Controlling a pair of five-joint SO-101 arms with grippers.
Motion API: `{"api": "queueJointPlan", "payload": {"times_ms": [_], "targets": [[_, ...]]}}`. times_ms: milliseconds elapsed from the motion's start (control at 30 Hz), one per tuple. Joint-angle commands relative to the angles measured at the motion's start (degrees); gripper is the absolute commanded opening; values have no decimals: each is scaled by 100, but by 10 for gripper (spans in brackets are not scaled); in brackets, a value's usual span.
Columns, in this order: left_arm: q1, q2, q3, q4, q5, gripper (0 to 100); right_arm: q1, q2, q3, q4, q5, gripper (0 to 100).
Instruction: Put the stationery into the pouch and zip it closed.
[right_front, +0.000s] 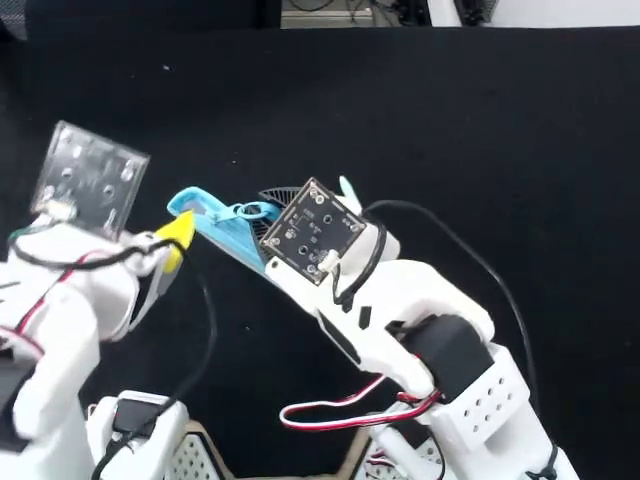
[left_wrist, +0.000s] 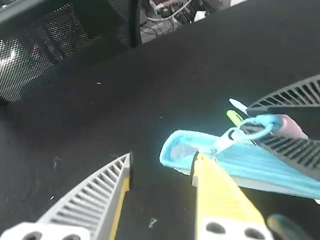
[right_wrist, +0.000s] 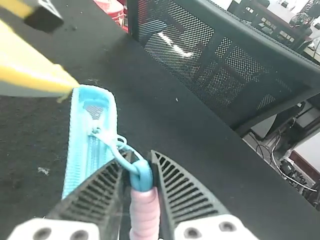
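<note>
A blue pouch (right_front: 222, 238) lies on the black table (right_front: 450, 130).

Most of the pouch (right_front: 220, 235) is covered by the right arm (right_front: 400, 300) in the high view; its contents are hidden.

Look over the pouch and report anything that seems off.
A pale tip and a yellow-green tip stick out beside the pull loop of the blue pouch, which looks odd for a pouch being zipped. The right gripper is shut on that loop, with a pink ribbed object between its fingers too.
</note>
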Motion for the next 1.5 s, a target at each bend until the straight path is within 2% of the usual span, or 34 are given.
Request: {"api": "queueJointPlan", "payload": {"times_ms": [0,167,500,767,1033,1133,1200,1233,1467], "targets": [[-22,475,-31,-105,-62,209,62,-75,-22,9,18,10],[-22,879,-48,369,-519,209,62,-75,-22,9,18,10],[-13,1310,-4,-53,-563,209,62,-75,-13,44,18,10],[-48,1855,567,-88,-554,209,62,-75,-13,44,18,10],[-57,1899,620,-44,-545,207,79,-84,-13,53,18,10],[-75,1846,558,35,-545,114,88,-92,-13,53,18,10],[-215,1688,462,158,-501,15,97,-92,-31,53,18,10],[-330,1609,453,185,-378,46,123,-119,-40,53,18,10],[-1701,1108,356,167,167,30,545,-567,-75,-211,9,10]]}}
